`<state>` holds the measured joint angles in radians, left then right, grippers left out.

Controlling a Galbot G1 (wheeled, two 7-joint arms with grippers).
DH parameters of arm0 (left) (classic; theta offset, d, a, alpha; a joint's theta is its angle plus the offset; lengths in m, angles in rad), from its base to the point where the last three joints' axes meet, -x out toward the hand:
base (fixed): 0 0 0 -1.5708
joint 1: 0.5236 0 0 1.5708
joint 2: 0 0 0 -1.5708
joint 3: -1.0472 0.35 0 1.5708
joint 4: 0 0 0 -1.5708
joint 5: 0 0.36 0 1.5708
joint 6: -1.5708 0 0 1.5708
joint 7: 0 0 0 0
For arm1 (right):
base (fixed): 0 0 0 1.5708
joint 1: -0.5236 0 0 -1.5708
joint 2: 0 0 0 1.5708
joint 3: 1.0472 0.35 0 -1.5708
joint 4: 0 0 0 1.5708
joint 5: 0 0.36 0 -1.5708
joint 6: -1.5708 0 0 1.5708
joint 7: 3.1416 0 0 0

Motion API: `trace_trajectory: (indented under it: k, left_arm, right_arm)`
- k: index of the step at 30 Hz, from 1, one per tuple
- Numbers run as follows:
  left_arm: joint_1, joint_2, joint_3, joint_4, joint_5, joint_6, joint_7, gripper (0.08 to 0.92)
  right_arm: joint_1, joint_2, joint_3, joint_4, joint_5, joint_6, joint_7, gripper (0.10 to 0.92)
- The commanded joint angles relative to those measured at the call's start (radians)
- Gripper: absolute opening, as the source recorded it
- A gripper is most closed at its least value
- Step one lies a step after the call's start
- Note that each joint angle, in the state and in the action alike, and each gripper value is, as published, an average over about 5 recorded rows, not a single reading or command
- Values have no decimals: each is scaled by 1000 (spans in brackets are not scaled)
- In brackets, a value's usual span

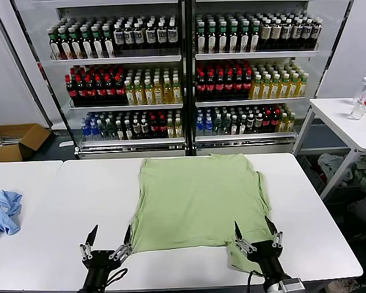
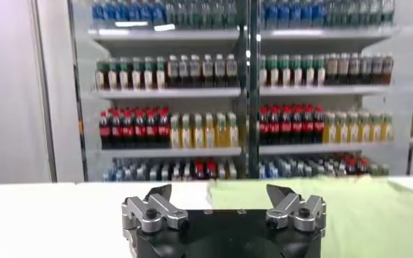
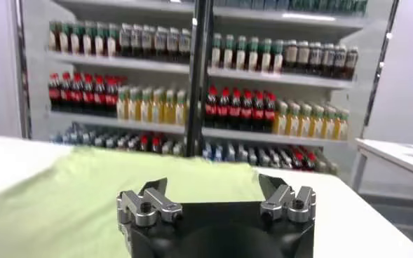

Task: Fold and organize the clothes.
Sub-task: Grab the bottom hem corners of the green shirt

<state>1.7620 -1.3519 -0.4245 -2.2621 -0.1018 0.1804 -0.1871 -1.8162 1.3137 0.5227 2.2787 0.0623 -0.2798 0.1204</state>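
Observation:
The pale sage-green shirt (image 1: 198, 201) lies flat on the white table (image 1: 79, 207), plain side up; no motif or placket shows. A sleeve folds out at its right edge and a flap hangs at the near right corner. My left gripper (image 1: 110, 239) is open and empty at the shirt's near left corner, just off the hem. My right gripper (image 1: 254, 232) is open and empty over the near right corner. The shirt shows beyond the left gripper (image 2: 219, 193) in the left wrist view (image 2: 346, 210), and beyond the right gripper (image 3: 213, 186) in the right wrist view (image 3: 87, 196).
A crumpled blue garment (image 1: 3, 210) lies on the table's far left. A drinks fridge (image 1: 183, 73) full of bottles stands behind the table. A second white table (image 1: 348, 122) with a bottle stands at the right. A cardboard box (image 1: 15, 140) sits on the floor at left.

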Motion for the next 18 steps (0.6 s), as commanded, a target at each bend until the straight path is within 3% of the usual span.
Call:
trace_trajectory:
  k: [1,11,18]
  left_arm:
    - [-153,42,55,178,3,224,-15,822]
    - [-211,64,52,257,-79,341,-32,822]
    - [-208,72,49,252,-162,355,3,823]
  right_arm:
    - [-94,-6,46,-41,12,-37,13,823]
    - [-67,11,30,-114,44,-80,19,823]
    - [-53,7,17,-144,93,-106,14,817]
